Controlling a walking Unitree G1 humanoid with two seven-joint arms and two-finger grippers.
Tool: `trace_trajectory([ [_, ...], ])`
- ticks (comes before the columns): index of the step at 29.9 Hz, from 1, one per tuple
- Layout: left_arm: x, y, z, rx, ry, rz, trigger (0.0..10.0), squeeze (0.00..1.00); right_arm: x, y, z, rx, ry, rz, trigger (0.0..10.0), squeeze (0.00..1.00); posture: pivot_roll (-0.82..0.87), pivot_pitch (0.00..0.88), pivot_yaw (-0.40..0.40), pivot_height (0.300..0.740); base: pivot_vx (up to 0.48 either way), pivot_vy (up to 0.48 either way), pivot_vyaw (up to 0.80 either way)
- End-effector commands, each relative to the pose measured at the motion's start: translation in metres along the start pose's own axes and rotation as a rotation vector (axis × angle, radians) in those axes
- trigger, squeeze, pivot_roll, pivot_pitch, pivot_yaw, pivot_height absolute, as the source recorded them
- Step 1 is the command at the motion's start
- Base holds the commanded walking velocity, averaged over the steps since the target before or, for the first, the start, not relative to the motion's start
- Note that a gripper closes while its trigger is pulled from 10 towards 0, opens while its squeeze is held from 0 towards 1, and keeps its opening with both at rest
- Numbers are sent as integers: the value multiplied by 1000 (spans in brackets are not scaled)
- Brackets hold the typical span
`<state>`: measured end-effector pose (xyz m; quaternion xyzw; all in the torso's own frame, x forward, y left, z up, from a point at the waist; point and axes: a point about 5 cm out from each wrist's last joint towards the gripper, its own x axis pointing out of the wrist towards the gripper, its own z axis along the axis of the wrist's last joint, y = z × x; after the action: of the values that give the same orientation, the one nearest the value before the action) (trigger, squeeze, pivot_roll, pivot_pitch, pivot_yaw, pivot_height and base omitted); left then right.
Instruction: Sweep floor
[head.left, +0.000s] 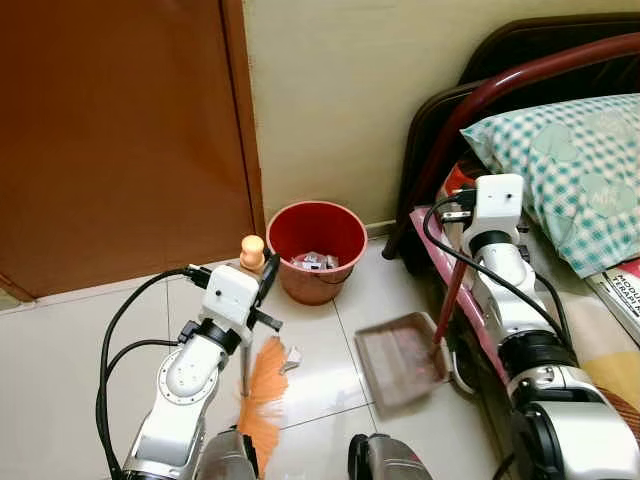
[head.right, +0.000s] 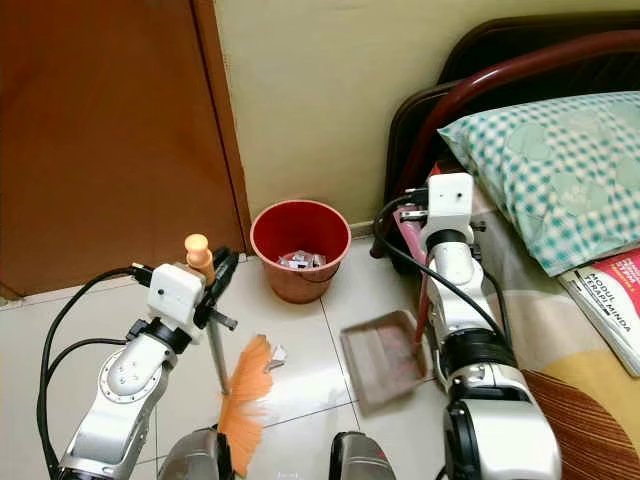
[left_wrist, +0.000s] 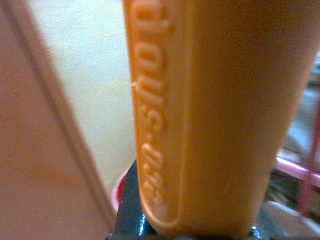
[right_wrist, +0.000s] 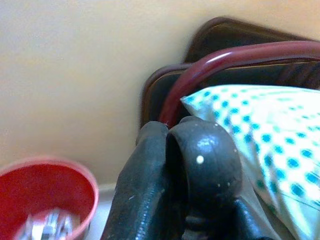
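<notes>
Left hand (head.left: 258, 272) clamps broom (head.left: 262, 392) upright for sweeping scrap (head.left: 290, 358); right hand (head.right: 430, 225), seemingly closed, angles dustpan (head.left: 398, 358) to receive.

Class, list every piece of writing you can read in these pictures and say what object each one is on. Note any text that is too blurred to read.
"MODUL" and below it what looks like "MINDA": on the red-and-white book cover lying on the bed.
Raised letters on the orange broom handle held in the left gripper: blurred and cut off, not readable with certainty.
White print on the second booklet beside the pillow: too small to read.
</notes>
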<state>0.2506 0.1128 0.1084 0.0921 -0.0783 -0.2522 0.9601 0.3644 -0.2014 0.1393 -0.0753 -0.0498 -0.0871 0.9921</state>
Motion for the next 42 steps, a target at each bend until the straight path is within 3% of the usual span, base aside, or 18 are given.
trace_trajectory([
  [1,0,-14,-1,-33,4,-78,10000,0,3,0,9,29,-53,-38,10000,0,26,120,-44,740,0,0,0],
  [8,7,-26,14,-39,-46,-161,10000,0,-7,28,-2,27,-17,-43,10000,0,66,164,-29,740,0,0,0],
  [17,-7,-22,28,-52,-67,-185,10000,0,-16,53,-7,-2,-25,-48,10000,0,132,215,-22,740,0,0,0],
  [23,-6,-31,42,-103,-113,-249,10000,0,-19,69,-8,7,-13,-50,10000,0,157,240,-20,740,0,0,0],
  [28,7,-41,54,-146,-165,-272,10000,0,-20,75,-8,14,-7,-40,10000,0,152,244,-21,740,0,0,0],
  [32,31,-52,71,-180,-241,-258,10000,0,-22,75,-11,16,1,-35,10000,0,129,241,-26,740,0,0,0],
  [35,40,-54,81,-225,-275,-243,10000,0,-23,75,-13,26,15,-40,10000,0,113,233,-28,740,0,0,0],
  [39,50,-48,90,-287,-311,-191,10000,0,-22,73,-15,40,33,-42,10000,0,96,214,-36,740,0,0,0],
  [42,50,-31,88,-278,-317,-109,10000,0,-19,70,-14,44,38,-43,10000,0,86,192,-45,740,0,0,0],
])
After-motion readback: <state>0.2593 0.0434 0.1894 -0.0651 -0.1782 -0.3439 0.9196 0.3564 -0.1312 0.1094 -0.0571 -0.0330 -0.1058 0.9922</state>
